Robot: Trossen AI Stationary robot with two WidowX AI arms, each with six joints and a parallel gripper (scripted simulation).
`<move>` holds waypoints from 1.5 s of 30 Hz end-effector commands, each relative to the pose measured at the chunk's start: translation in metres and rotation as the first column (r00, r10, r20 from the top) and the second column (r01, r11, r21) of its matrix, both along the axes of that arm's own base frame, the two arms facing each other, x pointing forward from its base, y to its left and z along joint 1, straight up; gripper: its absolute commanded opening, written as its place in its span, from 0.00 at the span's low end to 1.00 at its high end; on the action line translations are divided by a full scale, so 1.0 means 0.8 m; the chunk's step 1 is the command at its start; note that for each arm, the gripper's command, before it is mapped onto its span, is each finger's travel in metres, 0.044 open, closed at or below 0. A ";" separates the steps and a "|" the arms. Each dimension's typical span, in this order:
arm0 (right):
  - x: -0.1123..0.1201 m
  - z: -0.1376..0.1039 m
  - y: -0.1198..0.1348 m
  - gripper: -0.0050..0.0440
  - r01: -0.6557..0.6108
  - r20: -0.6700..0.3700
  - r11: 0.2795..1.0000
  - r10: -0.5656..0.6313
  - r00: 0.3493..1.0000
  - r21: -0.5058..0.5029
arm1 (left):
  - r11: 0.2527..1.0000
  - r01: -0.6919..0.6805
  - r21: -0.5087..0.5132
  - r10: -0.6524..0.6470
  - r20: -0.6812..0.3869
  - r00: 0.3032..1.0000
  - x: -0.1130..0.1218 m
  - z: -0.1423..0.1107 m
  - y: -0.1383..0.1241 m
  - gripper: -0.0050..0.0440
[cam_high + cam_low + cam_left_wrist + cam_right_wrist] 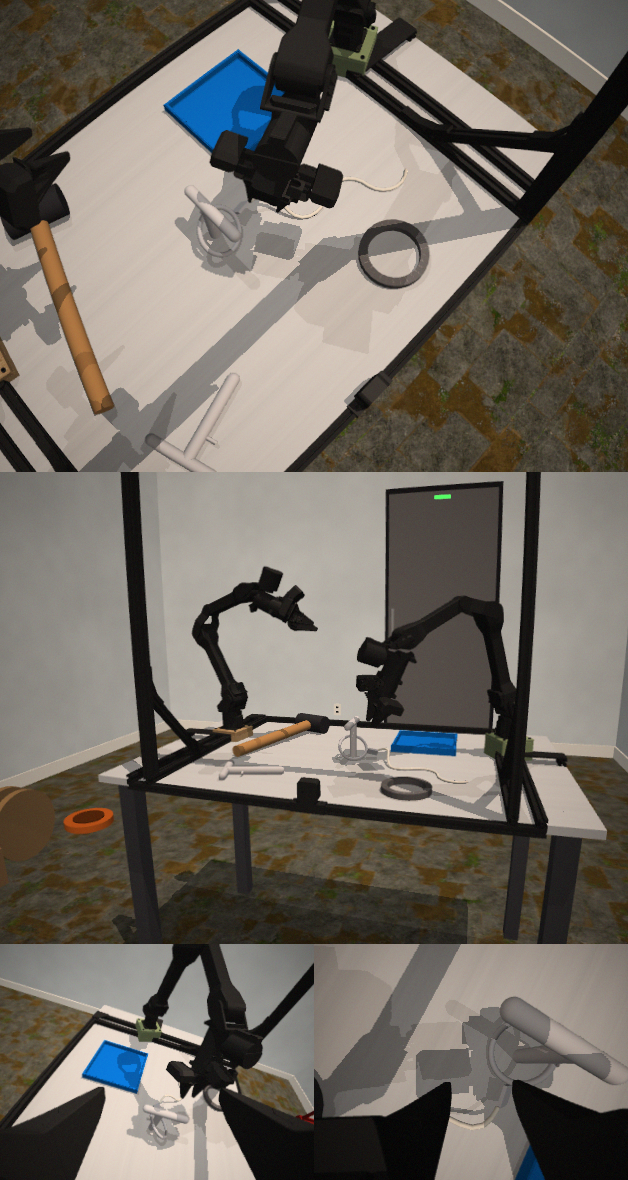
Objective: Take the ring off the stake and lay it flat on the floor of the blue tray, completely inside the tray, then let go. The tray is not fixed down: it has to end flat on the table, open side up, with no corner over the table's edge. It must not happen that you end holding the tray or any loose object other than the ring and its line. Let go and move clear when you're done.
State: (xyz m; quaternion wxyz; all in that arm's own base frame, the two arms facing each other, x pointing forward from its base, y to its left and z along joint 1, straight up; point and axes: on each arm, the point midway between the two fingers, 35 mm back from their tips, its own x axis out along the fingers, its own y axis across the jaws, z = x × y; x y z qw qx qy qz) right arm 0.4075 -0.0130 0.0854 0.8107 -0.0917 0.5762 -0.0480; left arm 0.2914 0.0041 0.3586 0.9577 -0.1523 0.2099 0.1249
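Observation:
The pale stake [212, 212] [353, 739] [166, 1114] [564, 1041] stands upright with a crossbar on top. The thin grey ring [339, 748] [491, 1055] hangs around its post, below the crossbar, and looks steeply tilted. The blue tray [203, 98] [425, 749] [102, 1066] [529, 1167] lies flat on the table, open side up, with only shadow inside. My right gripper [264, 204] [373, 720] [481, 1087] is partly open and empty, pointing down above the table beside the stake. My left gripper [313, 628] [163, 1093] is wide open and empty, high above the table.
A dark thick ring [362, 253] [406, 795] lies flat on the table. A pale cord [378, 188] [431, 772] runs beside the stake. A mallet [71, 314] [271, 737] and a pale T-shaped piece [210, 416] [261, 770] lie on the wooden base's side.

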 end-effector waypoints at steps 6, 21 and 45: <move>-0.009 -0.004 -0.074 0.51 0.379 0.176 0.906 -0.411 0.895 0.189 | 0.933 0.308 0.189 -0.284 -0.143 0.948 -0.143 -0.058 -0.003 0.92; -0.010 -0.004 -0.079 0.51 0.404 0.185 0.892 -0.440 0.879 0.206 | 0.922 0.330 0.201 -0.303 -0.154 0.940 -0.152 -0.064 -0.005 0.92; -0.058 -0.084 -0.062 0.51 0.404 0.185 0.892 -0.440 0.879 0.206 | 0.922 0.330 0.201 -0.303 -0.154 0.940 -0.152 -0.064 -0.005 0.92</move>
